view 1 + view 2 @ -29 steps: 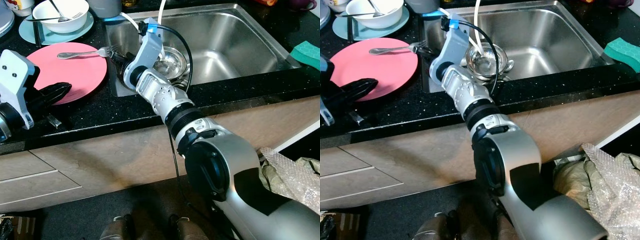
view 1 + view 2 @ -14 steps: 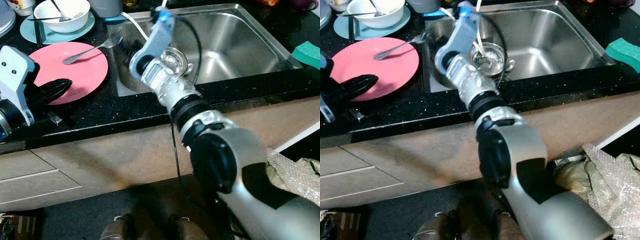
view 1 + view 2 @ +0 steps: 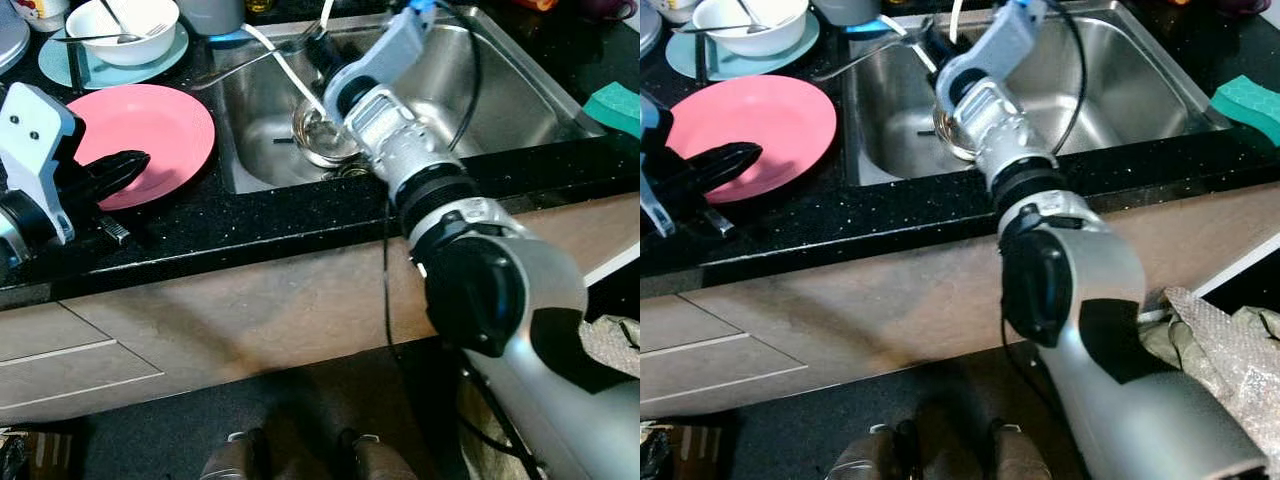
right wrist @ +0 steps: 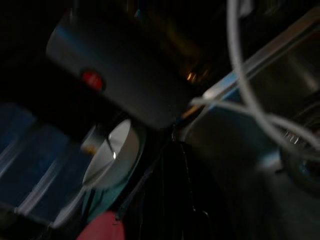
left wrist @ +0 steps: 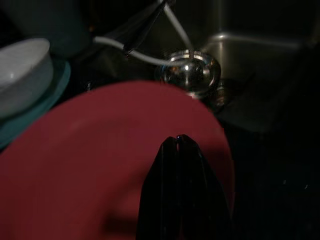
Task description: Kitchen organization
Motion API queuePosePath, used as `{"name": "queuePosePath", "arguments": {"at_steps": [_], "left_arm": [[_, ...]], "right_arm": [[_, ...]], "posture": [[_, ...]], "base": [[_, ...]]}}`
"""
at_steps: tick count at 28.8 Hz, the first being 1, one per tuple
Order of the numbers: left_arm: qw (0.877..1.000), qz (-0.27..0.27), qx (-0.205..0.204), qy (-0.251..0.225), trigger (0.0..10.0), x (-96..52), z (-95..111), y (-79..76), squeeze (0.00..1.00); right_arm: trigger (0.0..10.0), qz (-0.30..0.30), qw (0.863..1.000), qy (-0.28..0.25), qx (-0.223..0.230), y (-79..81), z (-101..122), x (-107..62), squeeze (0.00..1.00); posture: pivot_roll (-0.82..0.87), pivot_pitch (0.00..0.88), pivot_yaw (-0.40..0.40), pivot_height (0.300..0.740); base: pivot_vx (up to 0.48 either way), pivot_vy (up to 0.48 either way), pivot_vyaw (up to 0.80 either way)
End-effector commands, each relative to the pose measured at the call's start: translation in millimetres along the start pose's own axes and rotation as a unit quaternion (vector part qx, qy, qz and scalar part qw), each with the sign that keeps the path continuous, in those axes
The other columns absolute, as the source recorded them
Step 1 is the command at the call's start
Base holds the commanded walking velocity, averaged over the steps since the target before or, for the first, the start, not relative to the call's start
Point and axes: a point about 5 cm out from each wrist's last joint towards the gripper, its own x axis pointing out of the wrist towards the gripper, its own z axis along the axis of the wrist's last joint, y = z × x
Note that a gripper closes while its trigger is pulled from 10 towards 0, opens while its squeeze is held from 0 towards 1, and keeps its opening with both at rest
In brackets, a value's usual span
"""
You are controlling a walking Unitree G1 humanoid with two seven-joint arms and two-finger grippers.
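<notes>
Lifted off the round pink plate (image 3: 140, 135) since a second ago, the long silver fork (image 3: 250, 66) now hangs across the sink's upper-left corner, pinched in the closed right tool (image 3: 318, 42) at upper centre. Just below sits a small shiny steel bowl (image 3: 322, 130) inside the stainless sink (image 3: 500, 90). At left, the left tool (image 3: 118, 170) rests closed and empty over the plate's near edge on the black speckled counter (image 3: 250, 225). Judged risk: the fork's long overhang could twist loose or snag the white hose (image 3: 285, 70).
</notes>
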Motion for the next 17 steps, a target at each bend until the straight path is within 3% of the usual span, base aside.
{"name": "queuePosePath", "arguments": {"at_steps": [1,4,7,12,15,17], "left_arm": [[1.0,-0.013,0.005,0.0,10.0,3.0,0.3,-2.0,0.0],[1.0,-0.017,0.006,-0.008,10.0,6.9,3.4,-2.5,0.0],[0.999,-0.024,0.009,-0.021,10.0,14.7,9.0,-4.5,0.0],[0.999,-0.024,0.008,-0.035,10.0,23.7,14.1,-8.0,0.0],[0.996,-0.038,-0.007,-0.077,10.0,43.6,25.6,-24.4,0.0],[0.995,-0.043,-0.012,-0.087,10.0,47.7,28.0,-28.5,0.0]], "right_arm": [[0.0,-0.005,1.0,-0.025,0.003,-6.1,14.0,-2.0,0.0],[0.0,-0.012,0.999,-0.04,-0.006,-13.4,26.6,-4.8,0.0],[0.0,-0.025,0.998,-0.045,-0.046,-27.8,36.4,-10.5,0.0],[0.0,-0.035,0.995,-0.035,-0.086,-39.3,34.7,-15.1,0.0],[0.0,-0.046,0.983,-0.009,-0.178,-53.0,23.9,-20.9,0.0],[0.0,-0.047,0.98,-0.005,-0.194,-55.2,21.4,-21.9,0.0]], "posture": [[0.09,0.212,0.025,0.74],[0.08,0.211,0.029,0.74],[0.08,0.207,0.031,0.74],[0.08,0.203,0.03,0.74],[0.08,0.196,0.037,0.74],[0.08,0.195,0.038,0.74]], "base": [[0.0,0.0,0.0],[0.0,0.0,0.0],[0.0,0.0,0.0],[0.0,0.0,0.0],[0.0,0.0,0.0],[0.0,0.0,0.0]]}}
